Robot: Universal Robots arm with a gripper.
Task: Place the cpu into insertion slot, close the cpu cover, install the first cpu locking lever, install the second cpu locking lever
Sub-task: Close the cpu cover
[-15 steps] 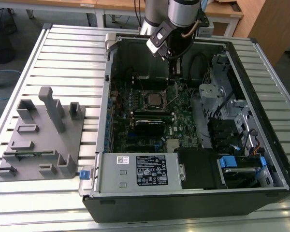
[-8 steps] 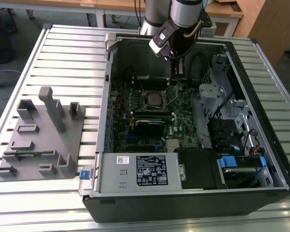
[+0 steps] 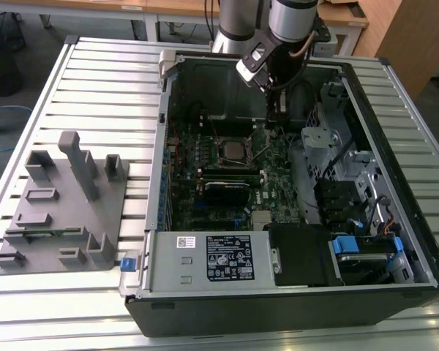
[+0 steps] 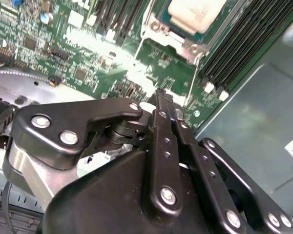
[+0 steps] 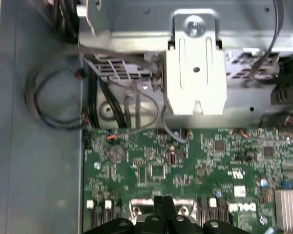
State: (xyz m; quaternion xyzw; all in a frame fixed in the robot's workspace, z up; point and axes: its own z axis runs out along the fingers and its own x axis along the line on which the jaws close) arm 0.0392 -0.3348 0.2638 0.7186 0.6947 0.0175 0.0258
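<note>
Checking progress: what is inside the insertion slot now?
The cpu lies in the insertion slot, its pale metal top showing through the window of the cpu cover. The chip hides the slot's contacts underneath.

you won't find any text you can read but the Dell logo on the green board: the white label (image 3: 230, 261) on the power supply box (image 3: 164, 269) carries print and symbols too small to make out, like the smaller sticker (image 3: 186, 242) beside it.

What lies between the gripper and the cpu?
In the second wrist view, a stretch of green board and a thin lever standing off the socket lie between the gripper and the cpu.
</note>
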